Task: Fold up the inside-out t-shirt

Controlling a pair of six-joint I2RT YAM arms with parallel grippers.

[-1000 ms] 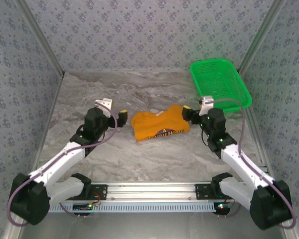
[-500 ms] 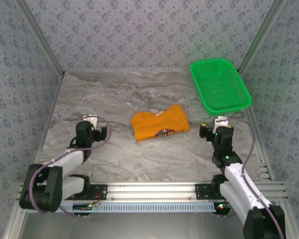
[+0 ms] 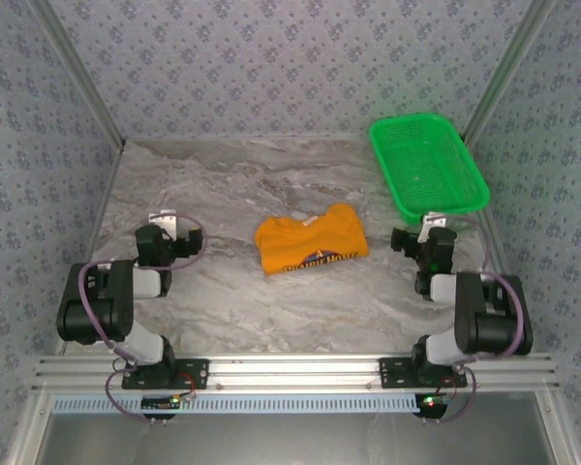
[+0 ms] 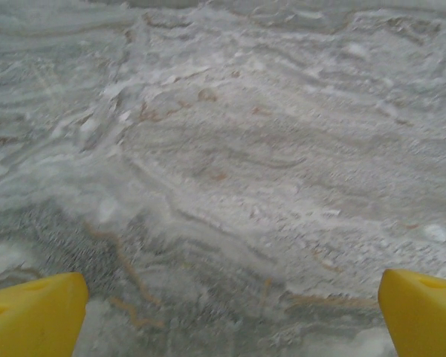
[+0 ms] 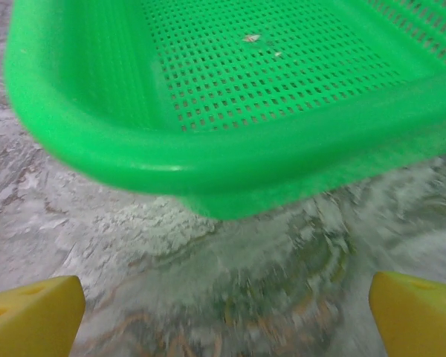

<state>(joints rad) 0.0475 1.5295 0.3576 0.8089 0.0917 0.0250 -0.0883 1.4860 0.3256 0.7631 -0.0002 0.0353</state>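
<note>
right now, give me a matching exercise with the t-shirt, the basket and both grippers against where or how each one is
Things:
1 t-shirt
2 basket
3 left gripper
4 right gripper

Places or states:
a open, facing the basket's near rim
b orange bundle in the middle
c open over bare tabletop
d green, at the far right

Pairs: 1-b, 2-d, 3-c, 4-a

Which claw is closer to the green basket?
The right gripper, close before the green mesh basket; the left gripper is across the table, beyond the orange t-shirt.
</note>
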